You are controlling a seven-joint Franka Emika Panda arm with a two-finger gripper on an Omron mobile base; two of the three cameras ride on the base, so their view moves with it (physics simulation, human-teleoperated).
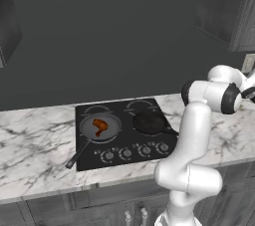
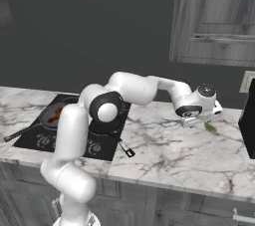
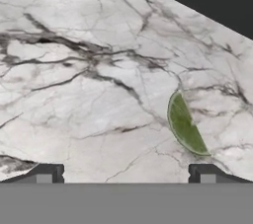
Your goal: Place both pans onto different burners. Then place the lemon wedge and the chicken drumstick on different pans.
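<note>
The wider grey pan [image 1: 99, 127] sits on the front left burner of the black cooktop [image 1: 124, 143], and the orange-brown chicken drumstick [image 1: 100, 126] lies inside it. On the burner to its right stands the smaller black pan [image 1: 149, 122], with nothing in it. Far to the right of the cooktop, the green lemon wedge [image 2: 210, 127] lies flat on the marble counter. My gripper [image 2: 200, 120] hovers just above and beside it, open. In the hand view the lemon wedge [image 3: 185, 125] lies just ahead of one of my fingertips [image 3: 202, 172], with nothing between the two.
The marble counter [image 2: 164, 155] stretches right of the cooktop. A dark appliance [image 2: 247, 120] stands at its far right, close to the wedge, below a wall outlet [image 2: 246, 81]. The black pan's handle [image 2: 122, 146] juts towards the counter's front. Knobs [image 1: 127, 153] line the cooktop's front.
</note>
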